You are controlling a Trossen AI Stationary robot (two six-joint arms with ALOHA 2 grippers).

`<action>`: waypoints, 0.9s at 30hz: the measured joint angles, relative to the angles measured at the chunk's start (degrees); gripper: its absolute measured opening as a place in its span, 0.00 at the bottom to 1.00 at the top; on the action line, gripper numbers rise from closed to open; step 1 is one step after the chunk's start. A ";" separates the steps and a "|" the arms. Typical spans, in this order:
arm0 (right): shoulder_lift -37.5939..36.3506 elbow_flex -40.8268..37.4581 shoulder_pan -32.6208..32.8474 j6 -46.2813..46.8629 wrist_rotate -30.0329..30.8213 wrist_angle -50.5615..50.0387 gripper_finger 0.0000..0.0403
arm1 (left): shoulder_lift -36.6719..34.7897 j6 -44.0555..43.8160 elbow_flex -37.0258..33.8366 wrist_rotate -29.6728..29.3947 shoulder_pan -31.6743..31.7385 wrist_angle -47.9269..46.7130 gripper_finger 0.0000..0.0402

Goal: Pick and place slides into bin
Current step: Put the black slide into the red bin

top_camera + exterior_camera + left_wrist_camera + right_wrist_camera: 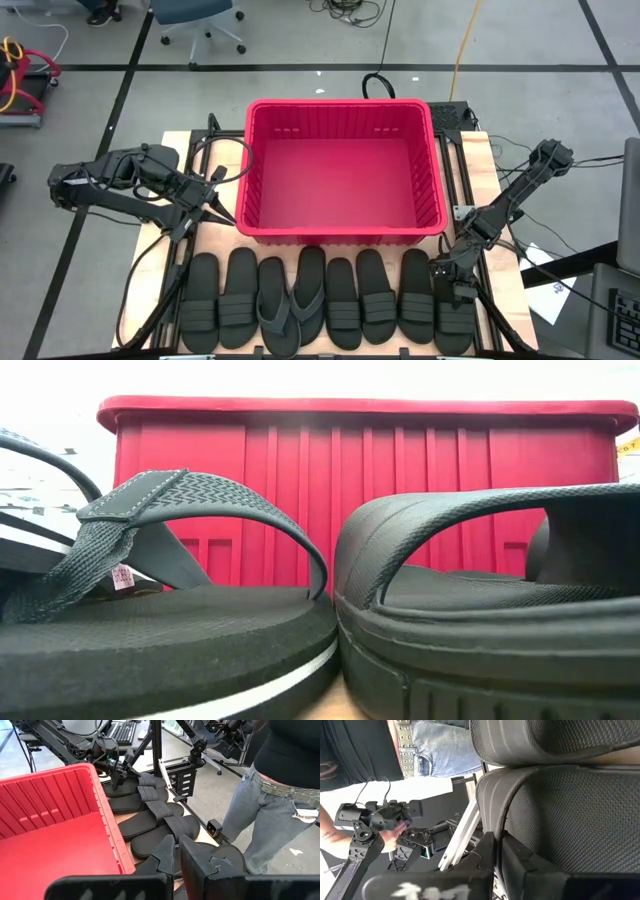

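Several black slides (330, 300) lie soles down in a row along the table's near edge; two in the middle (290, 300) have thong straps. The red bin (343, 232) stands behind them, with nothing inside. My left gripper (228, 213) is shut and empty by the bin's left near corner; it also shows in the left wrist view (177, 857). My right gripper (447, 268) is shut at the strap of the rightmost slide (455, 305), which fills the right wrist view (570, 820). My right gripper points at a low slant toward the strap of the rightmost slide (492, 805). Its own fingers hide the spot, so I cannot tell whether it touches the slide. The slide lies flat on the table.
A person in jeans (270, 810) stands beside the table. A metal frame post (156, 750) rises behind the row of slides. In the low view a thong slide (150, 630) and a wide-strap slide (480, 630) lie in front of the bin wall (370, 480).
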 joint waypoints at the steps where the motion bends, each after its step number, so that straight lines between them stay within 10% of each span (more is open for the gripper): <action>1: 0.00 0.00 0.00 0.00 0.02 0.01 0.01 | 0.00 0.00 0.00 0.00 0.00 0.00 0.06; 27: -0.14 0.00 0.60 10.46 -0.38 7.90 0.00 | 0.00 -4.69 0.00 0.02 -0.01 0.00 0.06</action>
